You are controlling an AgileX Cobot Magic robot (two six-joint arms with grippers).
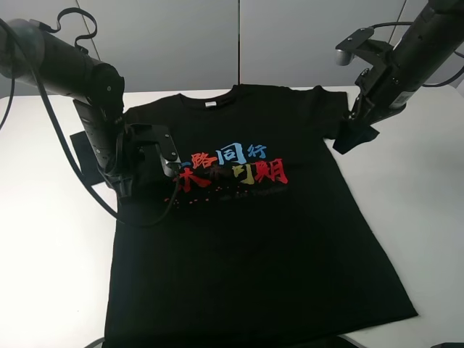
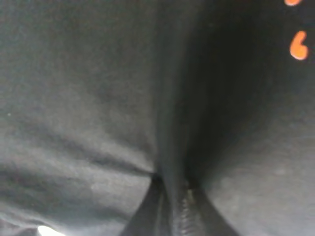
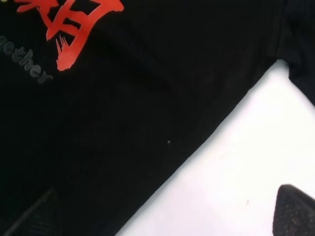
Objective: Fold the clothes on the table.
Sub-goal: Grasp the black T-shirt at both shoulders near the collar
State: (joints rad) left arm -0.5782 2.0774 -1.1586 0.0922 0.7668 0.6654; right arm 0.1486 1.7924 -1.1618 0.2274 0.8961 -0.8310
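Left fingers [image 2: 179, 216] are clenched on the T-shirt [image 1: 261, 246], with a raised ridge of black fabric pinched between them and running away from the tips. Right fingers [image 3: 295, 209] are spread wide and grasp nothing: one hangs over the black fabric near the shirt's side edge, the other over bare white tabletop [image 1: 51, 275].

The chest print [image 1: 235, 168] has two rows of brushed Chinese characters. The upper row reads 路 in red, then 同 and 行 in blue. In the lower row, a red character is partly covered by the left arm's wrist, the one next to it is too blurred to read, a yellow one follows, and a red 期 ends the row. Beneath runs a faint grey line of small Latin letters. In the right wrist view its end reads "ether", just beside the red 期. A small white neck label [image 1: 211, 104] sits inside the collar, its writing too small to read.

The T-shirt lies flat and face up on the tabletop, collar toward the far edge and hem toward the near edge.

The left arm [image 1: 65, 61] reaches in from the far left and bends steeply down at the wrist, planting its fingers on the shirt beside the start of the print. The right arm [image 1: 424, 40] slants down from the far right corner, its wrist angled inward over the shirt's sleeve [image 1: 333, 116] on that side.
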